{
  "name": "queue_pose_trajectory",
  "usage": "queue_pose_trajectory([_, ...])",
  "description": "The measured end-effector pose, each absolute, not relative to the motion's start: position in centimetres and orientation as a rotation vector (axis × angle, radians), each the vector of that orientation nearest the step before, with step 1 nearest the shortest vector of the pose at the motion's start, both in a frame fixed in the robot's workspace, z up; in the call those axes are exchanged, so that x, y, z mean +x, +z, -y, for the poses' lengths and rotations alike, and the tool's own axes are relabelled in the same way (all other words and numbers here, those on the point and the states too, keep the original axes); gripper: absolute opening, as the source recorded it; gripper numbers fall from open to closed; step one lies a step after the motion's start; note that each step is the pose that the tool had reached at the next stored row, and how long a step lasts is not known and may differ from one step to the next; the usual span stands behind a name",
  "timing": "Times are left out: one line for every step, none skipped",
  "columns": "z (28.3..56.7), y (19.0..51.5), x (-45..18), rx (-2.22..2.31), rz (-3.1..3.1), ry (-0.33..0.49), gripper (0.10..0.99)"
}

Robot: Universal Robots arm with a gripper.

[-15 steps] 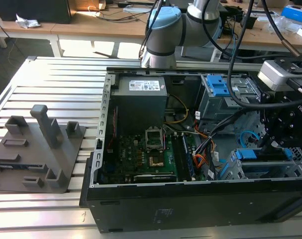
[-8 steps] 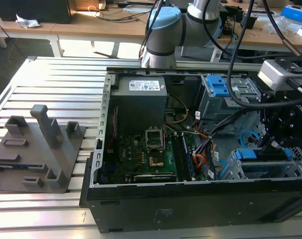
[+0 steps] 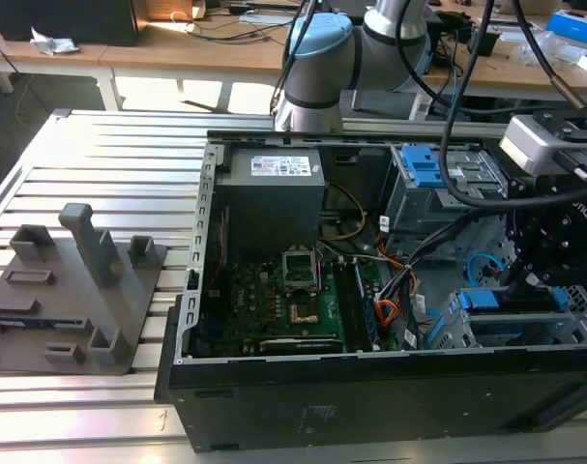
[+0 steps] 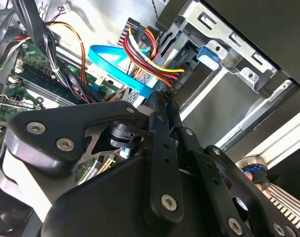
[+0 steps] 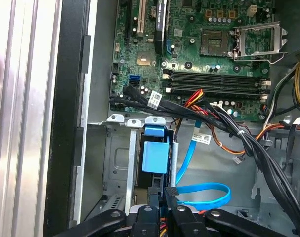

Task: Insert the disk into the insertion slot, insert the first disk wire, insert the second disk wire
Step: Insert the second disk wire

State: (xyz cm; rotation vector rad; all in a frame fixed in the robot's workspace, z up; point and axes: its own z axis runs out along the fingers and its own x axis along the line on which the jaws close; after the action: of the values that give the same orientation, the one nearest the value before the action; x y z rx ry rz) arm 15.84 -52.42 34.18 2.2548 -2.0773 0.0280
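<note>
**Grey cage, blue carrier, gripper at the cable end**

Black and open, the computer case lies on its side on the ribbed aluminium table, with the green motherboard facing up. The arm reaches over the case from the far side.

In the corner at the exterior view's right sits the insertion slot, a silver-grey sheet-metal cage. The disk is already inside it; its bright blue carrier shows as a strip along the cage opening. In the first wrist view the blue carrier tab stands straight ahead of the fingertips, and the long axis of the disk runs away from them, deeper into the cage.

The gripper hovers just beside the rear end of the disk. Its fingers are pressed together on something thin, at a connector with red, yellow and black wires, but I cannot tell if they really pinch it. A light blue flat cable loops near them.
</note>
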Motion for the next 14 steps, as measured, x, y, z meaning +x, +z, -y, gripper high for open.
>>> queue_pose_trajectory([52.43, 34.13, 15.84, 2.251, 2.082, 0.026, 0.165])
queue_pose_trajectory([52.43, 34.11, 15.84, 2.25, 2.084, 0.025, 0.165])
queue_pose_trajectory([52.42, 34.1, 15.86, 2.249, 2.084, 0.025, 0.165])
queue_pose_trajectory([52.44, 34.07, 15.91, 2.249, 2.084, 0.023, 0.165])
queue_pose_trajectory([52.47, 34.06, 15.96, 2.248, 2.084, 0.023, 0.165])
queue_pose_trajectory([52.5, 34.05, 16.01, 2.248, 2.084, 0.022, 0.165])
queue_pose_trajectory([52.54, 34.02, 16.06, 2.248, 2.084, 0.021, 0.165])
queue_pose_trajectory([52.56, 34.0, 16.1, 2.248, 2.083, 0.02, 0.165])
queue_pose_trajectory([52.6, 33.97, 16.11, 2.248, 2.083, 0.019, 0.165])
queue_pose_trajectory([52.65, 33.94, 16.12, 2.248, 2.084, 0.017, 0.165])
queue_pose_trajectory([52.72, 33.88, 16.13, 2.25, 2.085, 0.015, 0.165])
queue_pose_trajectory([52.79, 33.85, 16.13, 2.251, 2.086, 0.013, 0.165])
queue_pose_trajectory([52.82, 33.83, 16.13, 2.251, 2.086, 0.012, 0.165])
queue_pose_trajectory([52.84, 33.8, 16.13, 2.251, 2.086, 0.012, 0.165])
